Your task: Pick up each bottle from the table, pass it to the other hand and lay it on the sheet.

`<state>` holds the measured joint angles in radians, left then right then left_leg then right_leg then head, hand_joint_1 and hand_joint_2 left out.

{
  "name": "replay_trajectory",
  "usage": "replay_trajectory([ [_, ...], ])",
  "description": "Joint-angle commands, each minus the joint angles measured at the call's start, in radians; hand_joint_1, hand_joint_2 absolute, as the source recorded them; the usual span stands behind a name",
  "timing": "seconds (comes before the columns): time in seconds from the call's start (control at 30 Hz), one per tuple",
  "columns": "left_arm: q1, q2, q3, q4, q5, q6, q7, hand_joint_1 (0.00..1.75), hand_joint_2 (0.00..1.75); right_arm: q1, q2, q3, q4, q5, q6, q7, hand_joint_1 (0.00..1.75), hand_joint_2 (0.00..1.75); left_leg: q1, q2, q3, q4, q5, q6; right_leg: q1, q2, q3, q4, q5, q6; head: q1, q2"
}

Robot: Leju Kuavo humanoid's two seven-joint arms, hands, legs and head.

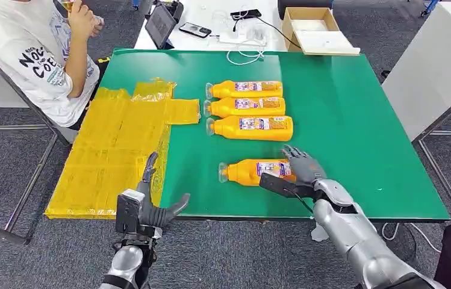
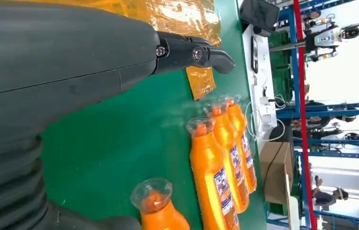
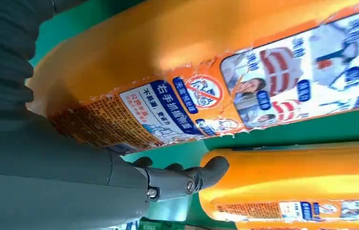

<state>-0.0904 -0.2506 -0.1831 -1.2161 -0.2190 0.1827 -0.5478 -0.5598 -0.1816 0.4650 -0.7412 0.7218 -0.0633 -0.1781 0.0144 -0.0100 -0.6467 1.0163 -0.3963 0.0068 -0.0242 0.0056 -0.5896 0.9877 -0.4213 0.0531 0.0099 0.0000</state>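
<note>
Reaching right hand (image 1: pixel 303 170) sits on the base end of the nearest orange plastic bottle (image 1: pixel 253 171), fingers draped over it, grasp not visibly closed. Bottle lies on green table (image 1: pixel 355 120), long axis 9-to-3, cap at 9. Left hand (image 1: pixel 150 208) spread, holding nothing, near yellow sheet (image 1: pixel 114 150).

We see glossy orange plastic on the bottles (image 1: pixel 253 127), each with a clear cap and a printed paper label (torn at its edges). The yellow sheet (image 1: pixel 114 150) looks like crinkled, shiny film. The green table (image 1: pixel 343 120) is smooth and matt.
</note>
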Motion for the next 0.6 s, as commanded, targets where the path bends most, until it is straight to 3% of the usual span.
replay_trajectory([
  [0.03, -0.044, 0.024, -0.007, 0.083, 0.002, -0.002, 0.007, 0.00, 1.75, -0.071, 0.030, -0.013, 0.176, -0.004, 0.004, 0.015, 0.00, 1.75, 0.000, 0.001, 0.004, -0.001, -0.001, 0.000, 0.001, 0.000, 0.004, -0.001, -0.001, -0.003, 0.000, 0.000],
  [0.17, -0.049, 0.024, -0.008, 0.093, 0.004, -0.005, 0.006, 0.00, 1.75, -0.079, 0.038, -0.017, 0.202, -0.012, 0.021, 0.008, 0.00, 1.75, 0.000, 0.001, 0.004, -0.001, -0.001, 0.000, 0.001, 0.000, 0.003, -0.001, 0.000, -0.002, 0.000, 0.000],
  [0.2, -0.051, 0.024, -0.009, 0.096, 0.007, -0.007, 0.006, 0.00, 1.75, -0.080, 0.043, -0.022, 0.208, -0.021, 0.023, -0.007, 0.93, 1.75, 0.000, 0.001, 0.003, -0.001, 0.000, 0.000, 0.001, 0.000, 0.003, -0.001, 0.000, -0.002, 0.000, 0.000],
  [0.23, -0.052, 0.024, -0.010, 0.098, 0.009, -0.008, 0.005, 0.00, 1.75, -0.080, 0.047, -0.026, 0.210, -0.029, 0.025, -0.019, 1.73, 1.75, 0.000, 0.001, 0.005, -0.001, -0.001, 0.000, 0.001, 0.000, 0.004, -0.001, -0.001, -0.003, 0.000, 0.000],
  [0.6, -0.051, 0.021, -0.021, 0.107, 0.027, -0.020, 0.001, 0.00, 1.75, -0.034, 0.056, -0.058, 0.141, -0.090, 0.010, -0.090, 1.75, 1.75, 0.001, 0.001, 0.004, -0.001, 0.000, 0.001, 0.001, 0.000, 0.004, -0.001, 0.000, -0.004, 0.000, 0.000],
])
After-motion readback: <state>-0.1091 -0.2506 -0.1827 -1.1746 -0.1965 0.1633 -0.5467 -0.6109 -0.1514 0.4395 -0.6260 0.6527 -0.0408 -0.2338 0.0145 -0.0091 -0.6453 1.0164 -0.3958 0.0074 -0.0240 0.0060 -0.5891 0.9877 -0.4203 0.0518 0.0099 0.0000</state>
